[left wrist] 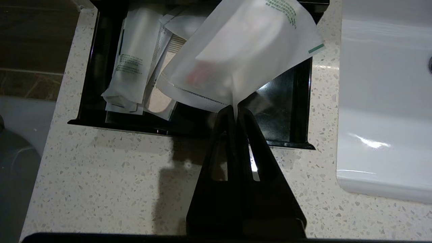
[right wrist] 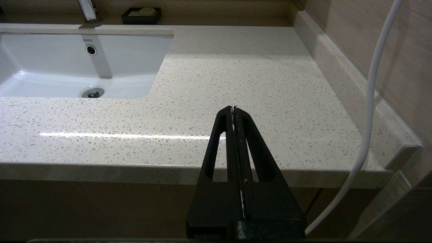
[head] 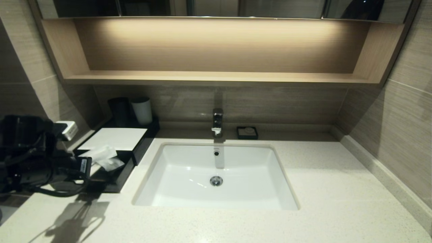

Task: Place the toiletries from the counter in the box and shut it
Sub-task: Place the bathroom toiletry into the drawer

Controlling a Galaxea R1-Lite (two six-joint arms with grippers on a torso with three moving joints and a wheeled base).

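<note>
counter [right wrist: 236,67]: speckled polished stone | drawer [left wrist: 290,101]: glossy black | packet [left wrist: 249,50]: frosted plastic

I'm working in a bathroom, hotel-like: a speckled stone counter [head: 337,189] with a white sink basin [head: 189,168] and chrome faucet [head: 217,122]. Along its back edge sit a soap dish [head: 247,132] and two cups [head: 133,110], under a lit wooden shelf [head: 216,77] and tiled walls.
</note>
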